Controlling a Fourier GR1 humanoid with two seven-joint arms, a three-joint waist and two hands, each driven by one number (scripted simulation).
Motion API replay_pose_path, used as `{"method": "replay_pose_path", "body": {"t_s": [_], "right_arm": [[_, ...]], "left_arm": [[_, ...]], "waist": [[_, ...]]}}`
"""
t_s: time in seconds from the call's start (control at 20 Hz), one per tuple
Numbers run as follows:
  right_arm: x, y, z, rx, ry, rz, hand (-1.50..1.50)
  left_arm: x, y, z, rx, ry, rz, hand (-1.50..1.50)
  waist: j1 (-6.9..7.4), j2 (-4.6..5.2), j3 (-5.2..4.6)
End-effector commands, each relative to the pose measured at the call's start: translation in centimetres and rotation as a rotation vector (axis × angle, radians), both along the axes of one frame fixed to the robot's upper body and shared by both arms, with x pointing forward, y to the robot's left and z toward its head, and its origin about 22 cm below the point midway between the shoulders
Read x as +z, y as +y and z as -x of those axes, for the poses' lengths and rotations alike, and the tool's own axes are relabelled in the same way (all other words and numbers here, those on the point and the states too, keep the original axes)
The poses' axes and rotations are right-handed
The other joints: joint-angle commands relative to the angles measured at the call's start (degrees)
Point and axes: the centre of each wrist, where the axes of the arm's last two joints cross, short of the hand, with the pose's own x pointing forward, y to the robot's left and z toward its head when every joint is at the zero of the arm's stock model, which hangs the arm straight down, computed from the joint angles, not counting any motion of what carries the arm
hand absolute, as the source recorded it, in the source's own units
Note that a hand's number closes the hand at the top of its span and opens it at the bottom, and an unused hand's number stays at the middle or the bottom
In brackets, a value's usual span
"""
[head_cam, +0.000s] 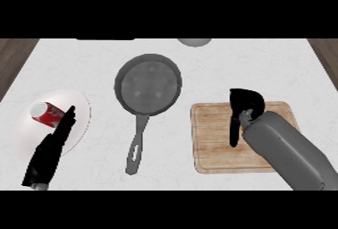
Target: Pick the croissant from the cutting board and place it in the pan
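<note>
The dark grey pan [148,85] lies at the counter's middle, its handle pointing toward me. To its right is the wooden cutting board [214,152]. My right hand [246,102] hangs over the board's far edge, and the grey forearm covers the board's right part. No croissant shows; whatever lies under that hand is hidden. My left hand [52,147] rests open at the lower left, pointing up over a white plate.
A white plate [79,100] at the left carries a red can [48,114] lying on its side. A grey round object [194,41] sits at the counter's far edge. Wooden floor shows past both side edges of the counter.
</note>
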Motion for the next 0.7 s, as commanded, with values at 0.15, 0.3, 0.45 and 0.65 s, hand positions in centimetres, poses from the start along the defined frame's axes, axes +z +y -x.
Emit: {"method": "replay_pose_path", "body": {"t_s": [0.15,0.3,0.45,0.65], "right_arm": [[-3.3,-0.6,0.6,-0.089,0.087,0.133,-1.5],[-2.5,-0.8,1.3,-0.098,0.086,0.155,-1.5],[-4.2,1.0,1.4,-0.1,0.109,0.152,-1.5],[-4.6,-1.5,1.1,-0.101,0.105,0.157,-1.5]], "left_arm": [[1.3,-1.4,-1.3,0.004,0.006,-0.003,0.0],[-1.5,0.4,-0.1,0.028,0.015,0.012,0.0],[0.2,-0.6,-1.4,0.008,0.011,-0.008,0.0],[2.0,0.5,-1.2,0.0,-0.008,0.007,0.0]], "waist": [[-0.22,0.04,0.05],[-0.57,-0.06,-0.02],[-0.21,0.02,0.02],[-0.14,-0.01,0.04]]}}
